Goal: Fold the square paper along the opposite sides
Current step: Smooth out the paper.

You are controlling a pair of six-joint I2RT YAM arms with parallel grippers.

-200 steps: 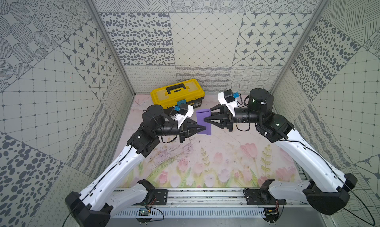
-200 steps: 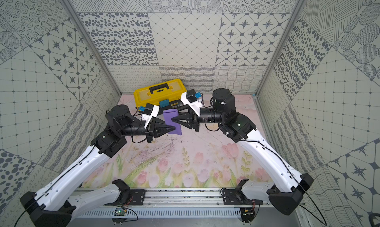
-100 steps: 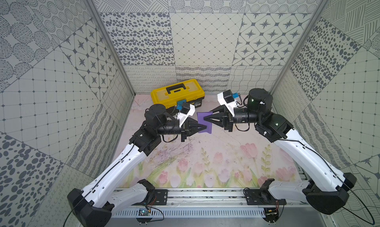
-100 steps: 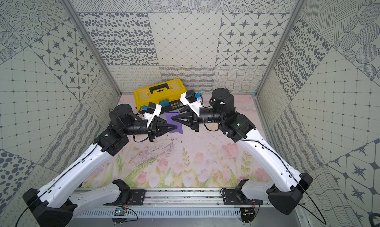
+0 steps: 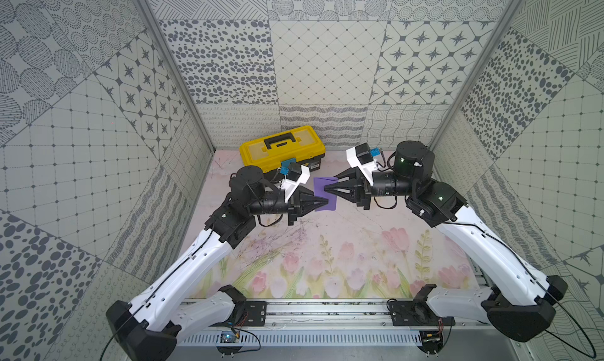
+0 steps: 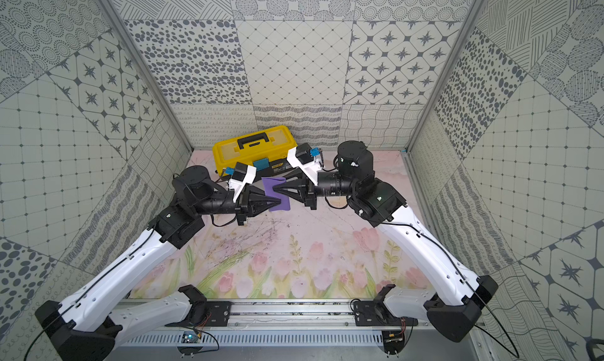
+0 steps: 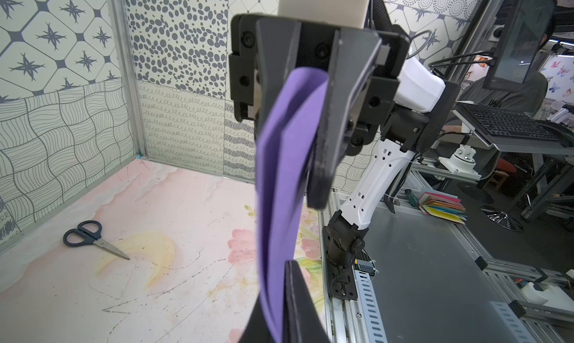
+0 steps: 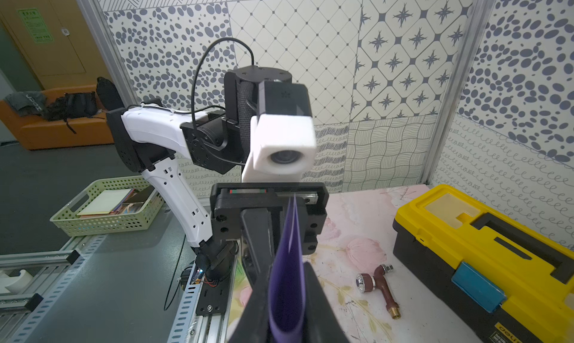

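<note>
Paper (image 5: 332,205), pinched by left claw (image 5: 325,201) and right claw (image 5: 325,190), may tear or crease crooked if pulled unevenly.

Above the table (image 5: 327,241), mid-width and toward the back: paper (image 5: 321,182), clear of the surface. Pinched from the left, at its nearer part, by the left gripper (image 5: 324,201); from the right, at its farther part, by the right gripper (image 5: 325,189), the two tips close together. Behind and left of the paper, against the back wall: toolbox (image 5: 282,145). On the table before the toolbox, near but apart from it: tap (image 8: 381,284). Near the back wall, over on the right: scissors (image 7: 93,239), flat on the table. Off the table, beyond its left side: basket (image 8: 105,223), with sheets in it.
</note>
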